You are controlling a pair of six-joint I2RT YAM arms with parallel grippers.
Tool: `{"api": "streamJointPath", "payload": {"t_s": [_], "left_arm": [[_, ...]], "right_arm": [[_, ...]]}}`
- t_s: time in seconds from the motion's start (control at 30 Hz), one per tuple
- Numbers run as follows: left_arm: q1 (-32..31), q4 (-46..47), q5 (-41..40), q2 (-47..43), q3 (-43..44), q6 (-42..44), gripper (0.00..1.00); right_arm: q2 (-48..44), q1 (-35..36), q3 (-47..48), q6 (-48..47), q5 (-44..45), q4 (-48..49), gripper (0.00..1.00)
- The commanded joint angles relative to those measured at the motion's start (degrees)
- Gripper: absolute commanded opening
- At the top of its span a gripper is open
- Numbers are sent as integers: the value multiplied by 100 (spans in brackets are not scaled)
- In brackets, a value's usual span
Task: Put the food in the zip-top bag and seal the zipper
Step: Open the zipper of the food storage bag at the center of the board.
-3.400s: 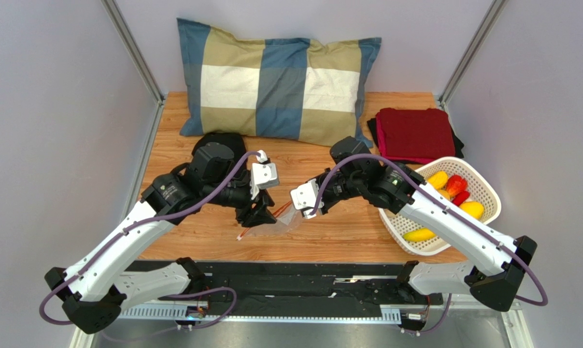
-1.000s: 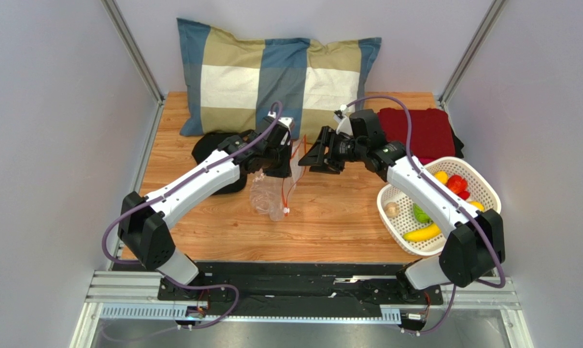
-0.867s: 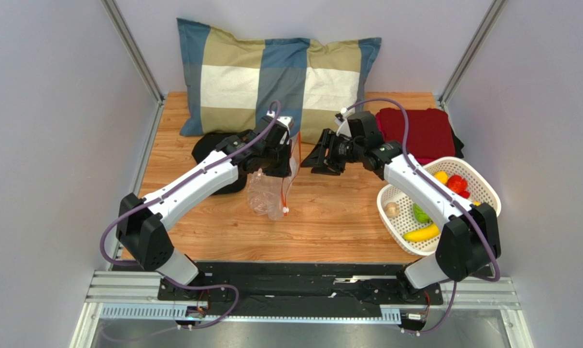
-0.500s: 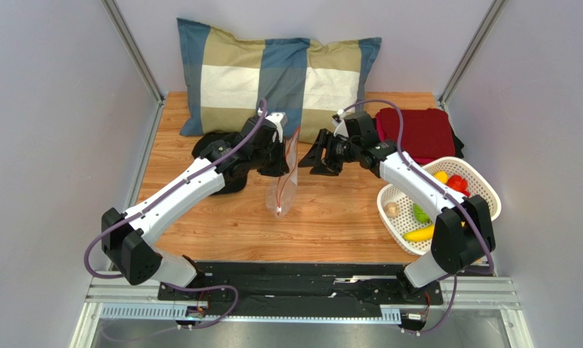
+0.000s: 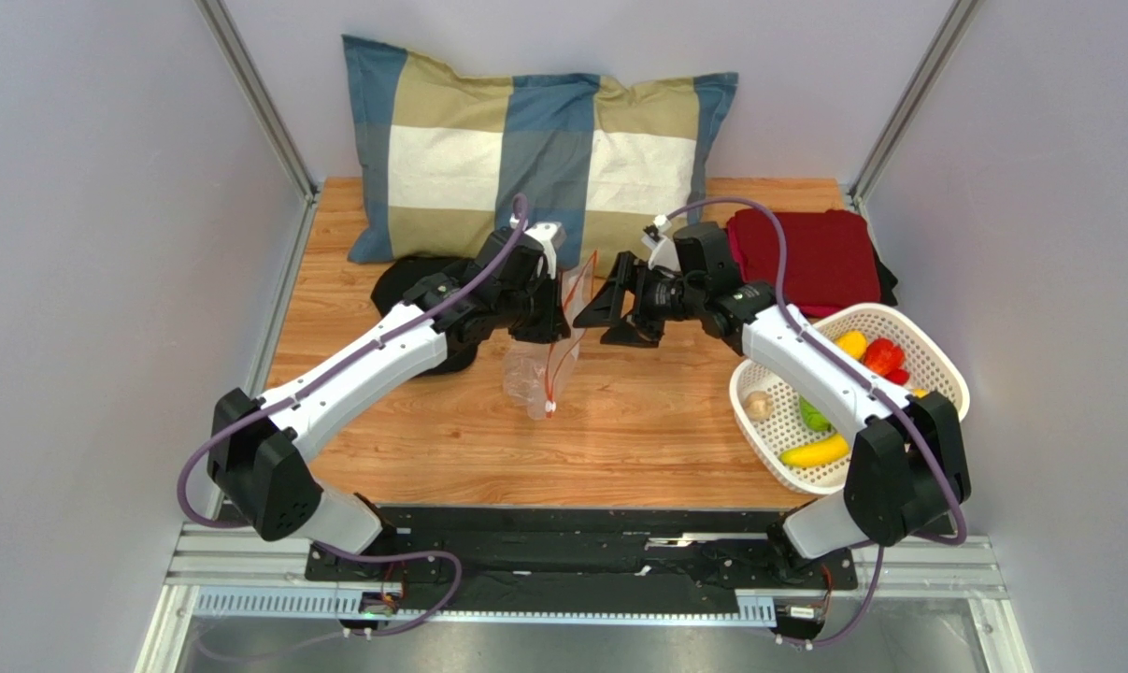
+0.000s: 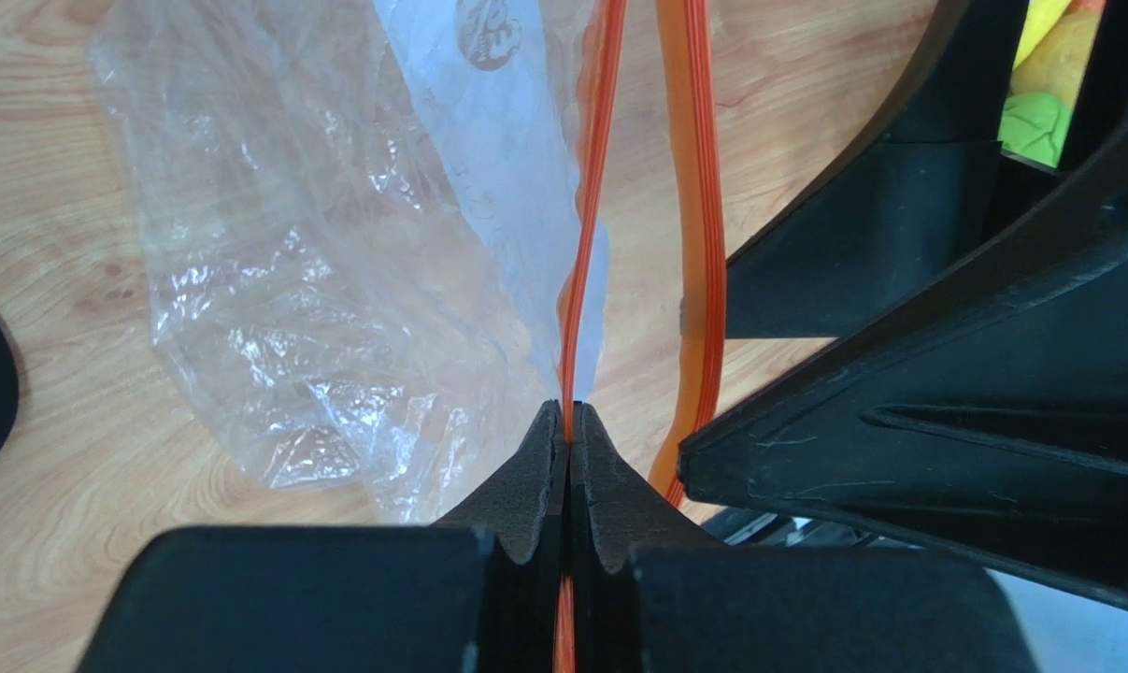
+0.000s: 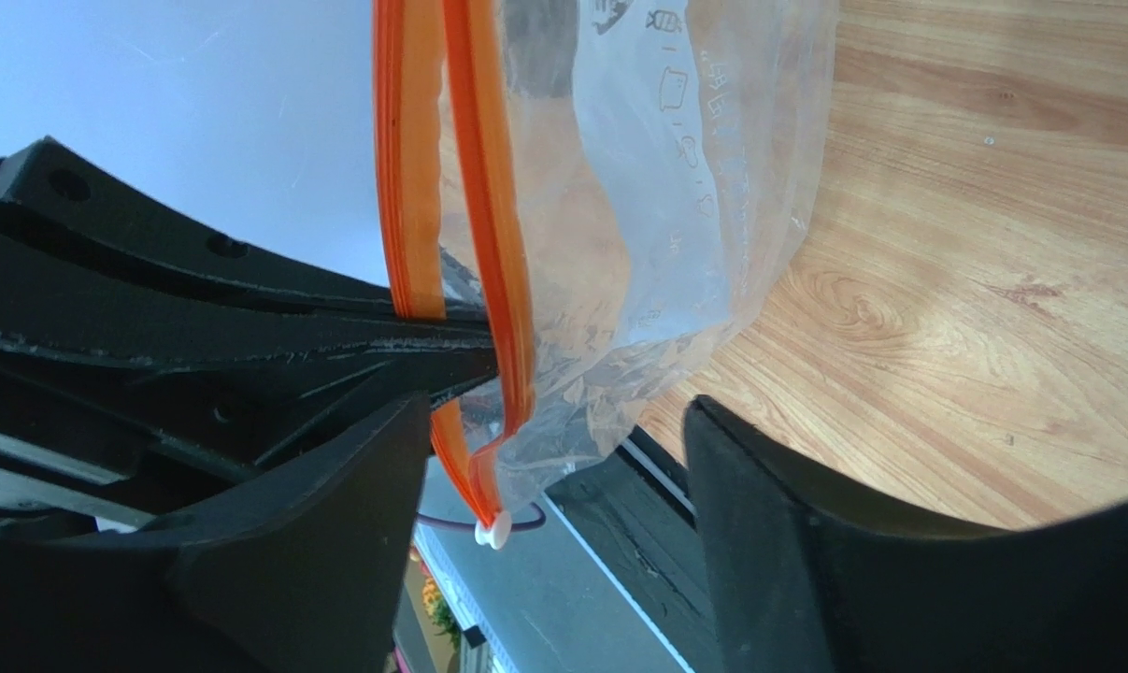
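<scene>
One strip of the zipper [image 6: 593, 211] is pinched flat in the left gripper's [image 6: 569, 435] closed jaws, so the zip-top bag [image 5: 538, 368] hangs above the table's [image 5: 640, 435] centre. At its three o'clock the right gripper [image 7: 555, 407] gapes wide, jaws either side of the bag's mouth, gripping nothing. All the food [image 5: 818, 454] lies in the white basket [image 5: 934, 358] at four o'clock.

A wooden tabletop [image 5: 640, 435] carries a plaid pillow [image 5: 534, 154] in blue, tan and white, propped against the back wall. To its right, near the far right corner, a folded dark red cloth [image 5: 802, 257] lies on a black cloth [image 5: 724, 253] whose edge shows at the left. A white perforated basket [image 5: 948, 368] overhangs the right edge. A black rounded object [image 5: 394, 288] lies left of centre, just before the pillow.
</scene>
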Motion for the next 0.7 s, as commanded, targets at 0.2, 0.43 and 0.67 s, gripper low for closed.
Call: {"api": "streamJointPath", "payload": {"t_s": [0.2,0.43,0.67], "left_arm": [[143,122,-96,-270,13,159,0],[1082,-572,-315,-832,-154,748,0],[1498,-696,-255,-1237,-418,1459,0]], "right_arm": [[233,-65,326,-604,773,-613,11],[-57,-242,493,-2229,1098,-1563,0],[-14,-268,545,-3715,1397,-2283,0]]}}
